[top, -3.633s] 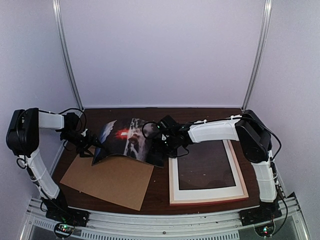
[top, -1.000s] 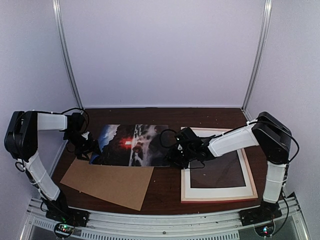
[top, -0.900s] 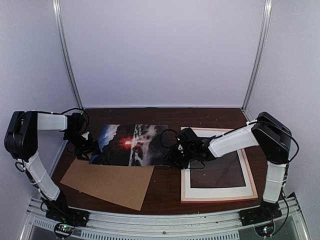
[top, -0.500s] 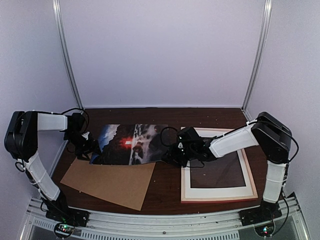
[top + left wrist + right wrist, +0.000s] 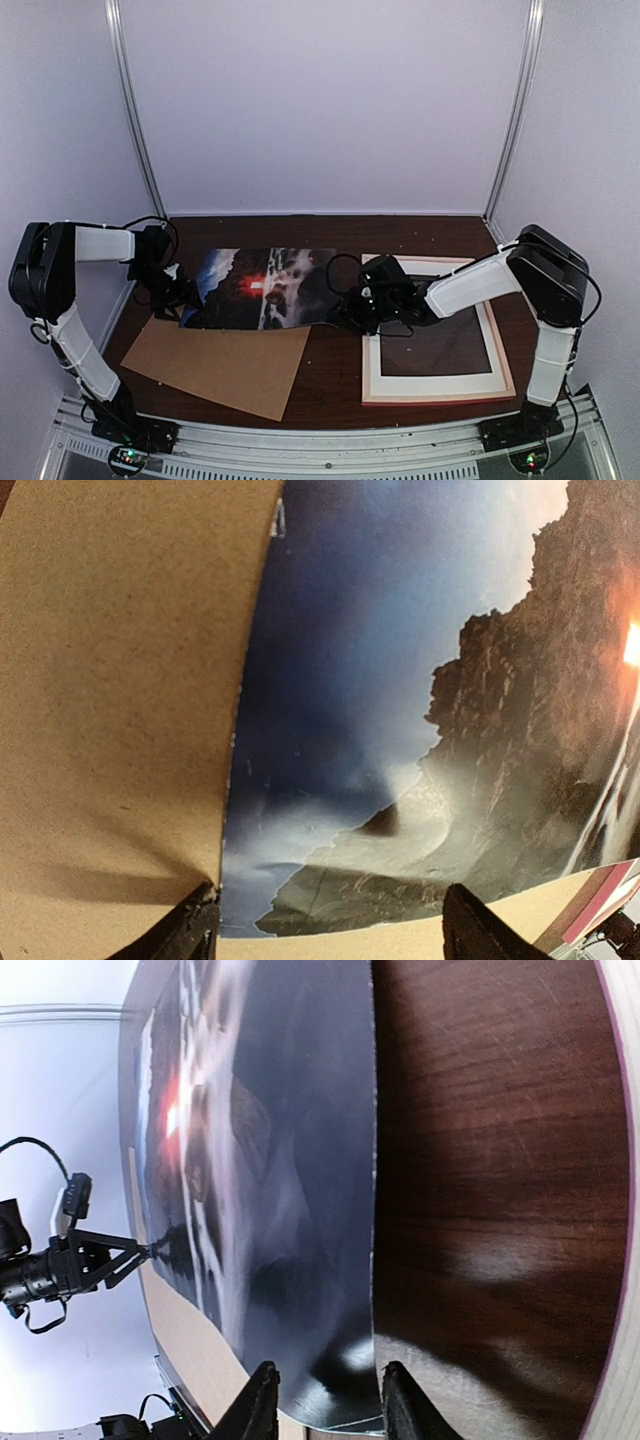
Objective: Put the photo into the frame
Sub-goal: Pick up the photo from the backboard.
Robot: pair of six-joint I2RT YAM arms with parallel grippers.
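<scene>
One photo (image 5: 265,288) beside the frame (image 5: 440,399)

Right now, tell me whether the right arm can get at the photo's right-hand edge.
Probably yes. The right pincer hangs right over that edge of the photo with its jaws apart. Beside it there is only bare table, and nothing seems to stand between the fingers and the print.

We are laying the photo (image 5: 262,289) down flat on the table, where it was arching up between both grippers. The frame (image 5: 438,400) is sitting farther right than before. Our right gripper (image 5: 348,316) is narrowing its jaws at the photo's right edge, its arm swinging rightward.
</scene>
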